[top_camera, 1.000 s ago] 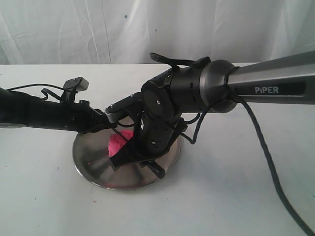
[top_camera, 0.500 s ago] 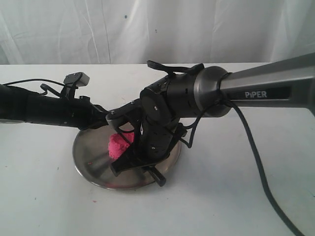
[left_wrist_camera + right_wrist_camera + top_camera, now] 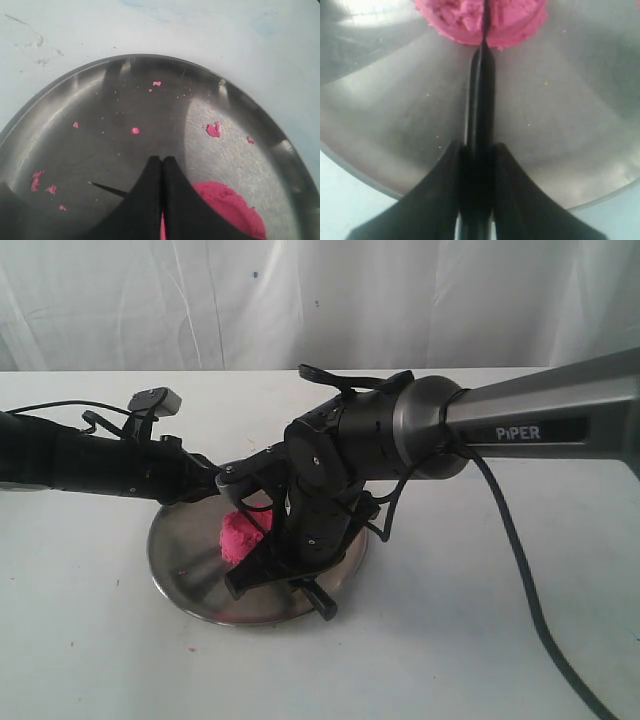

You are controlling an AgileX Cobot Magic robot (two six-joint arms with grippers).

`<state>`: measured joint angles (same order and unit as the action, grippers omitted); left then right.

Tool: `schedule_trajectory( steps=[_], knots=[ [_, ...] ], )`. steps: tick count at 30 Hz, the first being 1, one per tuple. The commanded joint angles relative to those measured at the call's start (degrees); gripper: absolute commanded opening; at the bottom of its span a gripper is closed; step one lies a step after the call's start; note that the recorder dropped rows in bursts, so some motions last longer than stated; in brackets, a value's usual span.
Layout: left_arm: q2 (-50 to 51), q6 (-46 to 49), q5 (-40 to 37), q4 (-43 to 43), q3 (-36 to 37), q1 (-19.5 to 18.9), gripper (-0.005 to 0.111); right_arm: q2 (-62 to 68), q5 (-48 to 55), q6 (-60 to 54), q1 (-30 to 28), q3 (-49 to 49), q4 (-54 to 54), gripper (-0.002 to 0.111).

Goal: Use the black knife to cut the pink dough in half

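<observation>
The pink dough (image 3: 238, 537) sits as one lump on the round steel plate (image 3: 185, 562). My right gripper (image 3: 272, 568) is shut on the handle of the black knife (image 3: 480, 75). The blade runs into the middle of the pink dough (image 3: 470, 17), and the handle end (image 3: 322, 602) sticks out toward the plate's front rim. My left gripper (image 3: 228, 483) reaches in from the left with its tips shut (image 3: 162, 160), low over the plate just beside the pink dough (image 3: 232, 210). The knife's point (image 3: 102, 187) shows past the left fingers.
Pink crumbs (image 3: 214, 129) are scattered over the plate (image 3: 125, 110). The plate lies on a white table (image 3: 470, 640) with a white curtain behind. A black cable (image 3: 520, 570) hangs from the right arm across the table.
The right arm has dropped lower over the plate with the knife over the last second, then held still. The left arm has shifted slightly.
</observation>
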<state>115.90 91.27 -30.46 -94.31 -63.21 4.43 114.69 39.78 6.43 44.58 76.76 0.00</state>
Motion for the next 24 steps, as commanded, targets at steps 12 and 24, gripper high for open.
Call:
schedule_trajectory(
  steps=[12,24],
  knots=[
    [2.71,0.09,0.71,0.06,-0.09,0.23,0.000,0.11,0.35,-0.44,-0.12,-0.20,0.00,0.000],
    [2.22,0.09,-1.41,-1.21,-0.21,0.23,0.000,0.10,-0.11,-0.44,-0.12,-0.20,0.00,0.000]
  ],
)
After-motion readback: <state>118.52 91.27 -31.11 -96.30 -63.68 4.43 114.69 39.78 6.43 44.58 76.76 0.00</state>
